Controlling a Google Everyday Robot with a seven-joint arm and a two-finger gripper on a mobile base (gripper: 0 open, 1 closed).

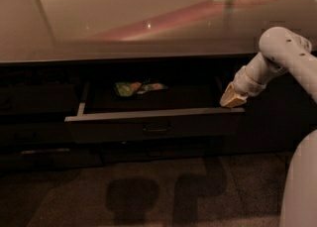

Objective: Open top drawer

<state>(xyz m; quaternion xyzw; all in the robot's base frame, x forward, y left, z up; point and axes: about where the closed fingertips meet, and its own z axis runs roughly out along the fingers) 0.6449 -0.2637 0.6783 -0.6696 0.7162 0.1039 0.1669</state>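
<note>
In the camera view, the top drawer [114, 128] stands pulled out from under the counter [148, 18]. Its tray is exposed, and a green packet [132, 88] lies toward the back. The loop handle [156, 130] sits centred on the front with nothing on it. My gripper [232, 98] is at the drawer's right end, just above the front's top edge. I cannot tell whether it touches the edge, but it is shut. I judge the opening essentially done. Next I'd lift the gripper clear without nudging the front back in.
</note>
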